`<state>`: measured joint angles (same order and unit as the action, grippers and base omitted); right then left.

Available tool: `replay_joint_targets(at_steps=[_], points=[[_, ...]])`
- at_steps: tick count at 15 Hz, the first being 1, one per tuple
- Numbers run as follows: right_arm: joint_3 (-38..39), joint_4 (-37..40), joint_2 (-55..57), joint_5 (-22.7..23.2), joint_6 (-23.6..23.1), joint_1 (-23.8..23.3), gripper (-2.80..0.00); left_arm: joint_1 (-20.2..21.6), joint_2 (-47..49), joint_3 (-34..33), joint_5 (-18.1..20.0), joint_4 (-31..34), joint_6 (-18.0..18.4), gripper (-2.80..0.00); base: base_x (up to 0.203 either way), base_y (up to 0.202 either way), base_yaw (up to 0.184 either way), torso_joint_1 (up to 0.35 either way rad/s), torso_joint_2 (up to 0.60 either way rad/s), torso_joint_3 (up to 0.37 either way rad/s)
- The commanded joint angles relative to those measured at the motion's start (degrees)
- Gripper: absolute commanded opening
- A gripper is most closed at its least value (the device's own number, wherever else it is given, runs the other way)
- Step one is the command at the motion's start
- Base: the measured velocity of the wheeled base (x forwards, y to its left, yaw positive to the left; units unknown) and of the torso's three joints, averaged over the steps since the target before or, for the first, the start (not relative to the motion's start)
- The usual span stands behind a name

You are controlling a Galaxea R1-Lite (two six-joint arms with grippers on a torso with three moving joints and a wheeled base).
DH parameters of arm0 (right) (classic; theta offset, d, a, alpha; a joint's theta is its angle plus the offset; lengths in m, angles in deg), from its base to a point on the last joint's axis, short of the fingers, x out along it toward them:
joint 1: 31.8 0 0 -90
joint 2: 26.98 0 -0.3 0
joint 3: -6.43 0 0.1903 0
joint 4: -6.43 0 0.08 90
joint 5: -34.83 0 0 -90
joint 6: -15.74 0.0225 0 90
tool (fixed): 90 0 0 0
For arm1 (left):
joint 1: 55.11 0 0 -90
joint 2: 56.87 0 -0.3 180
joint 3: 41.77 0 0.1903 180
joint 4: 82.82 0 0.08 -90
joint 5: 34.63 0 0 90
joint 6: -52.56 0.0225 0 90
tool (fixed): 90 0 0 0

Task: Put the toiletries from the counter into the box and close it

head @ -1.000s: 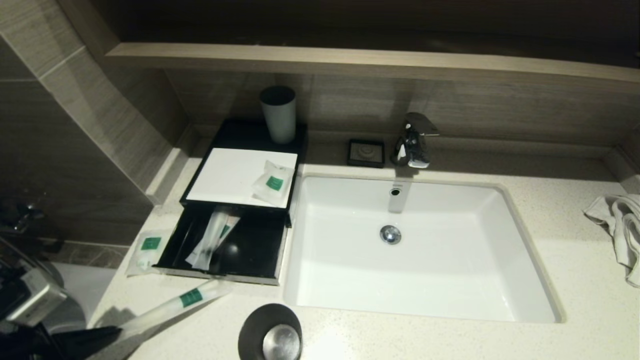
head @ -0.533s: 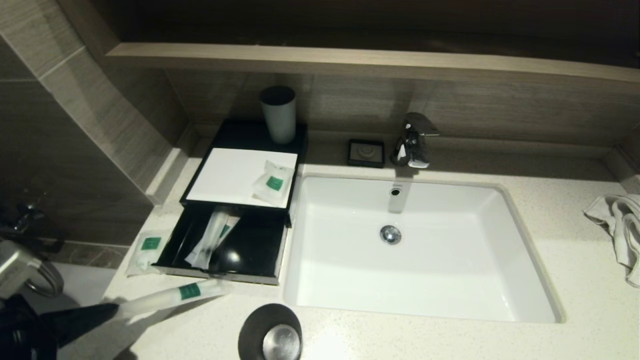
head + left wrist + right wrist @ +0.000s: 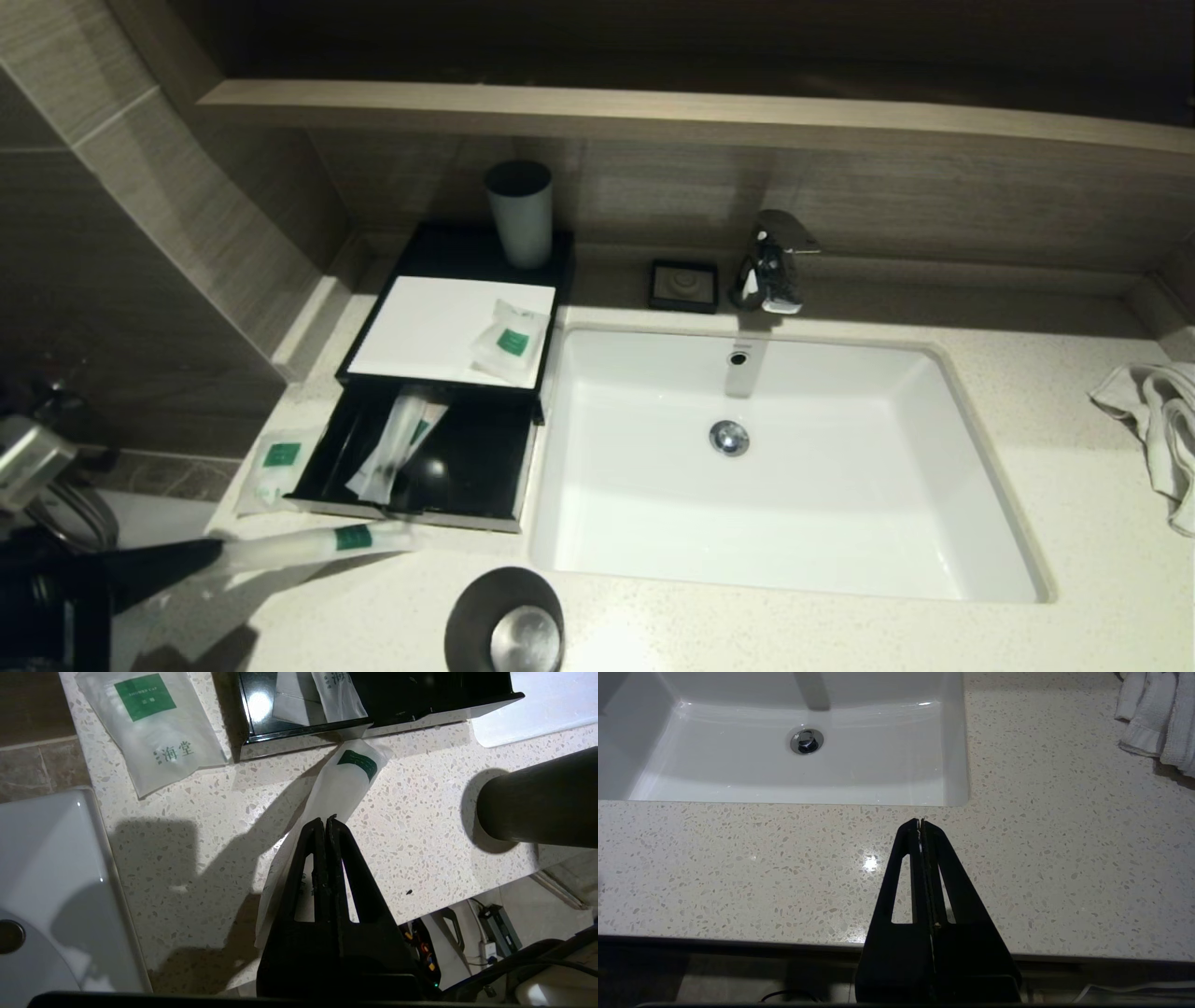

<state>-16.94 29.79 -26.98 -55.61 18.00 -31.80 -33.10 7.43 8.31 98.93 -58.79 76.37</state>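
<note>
Head view: the left gripper (image 3: pixel 201 557) is seen at the counter's (image 3: pixel 840 635) near left corner, fingers clamped on one end of a long sachet (image 3: pixel 317 544); its far end lies just before the open drawer (image 3: pixel 420 467) of the box (image 3: pixel 448 322), where another long sachet (image 3: pixel 397 443) already lies; a small sachet (image 3: pixel 275 462) rests beside the drawer, another (image 3: pixel 509 341) on the white top.

Left wrist view: the pinch is seen at the sachet's edge; a slip is judged possible, or the limp tip could snag on the drawer front.

Right wrist view: the right gripper (image 3: pixel 920 823) is parked over bare counter, fingers pressed together.
</note>
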Motion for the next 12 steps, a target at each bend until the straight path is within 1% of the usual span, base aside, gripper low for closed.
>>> replay_joint_targets(at_steps=[1,9,12], points=[[0.0,0.0,0.0,0.0,0.0,0.0,-2.8,0.0,-0.9,-0.9,0.3,0.5,0.2,-2.8,0.0,0.0,0.0,0.0,0.0,0.0],[0.0,0.0,0.1,0.0,0.0,0.0,-2.8,0.0,-10.7,-8.5,0.6,0.9,0.3,-2.8,0.0,0.0,0.0,0.0,0.0,0.0],[0.0,0.0,0.1,0.0,0.0,0.0,-2.8,0.0,-15.1,-9.3,0.6,4.0,0.3,-2.8,0.0,0.0,0.0,0.0,0.0,0.0]])
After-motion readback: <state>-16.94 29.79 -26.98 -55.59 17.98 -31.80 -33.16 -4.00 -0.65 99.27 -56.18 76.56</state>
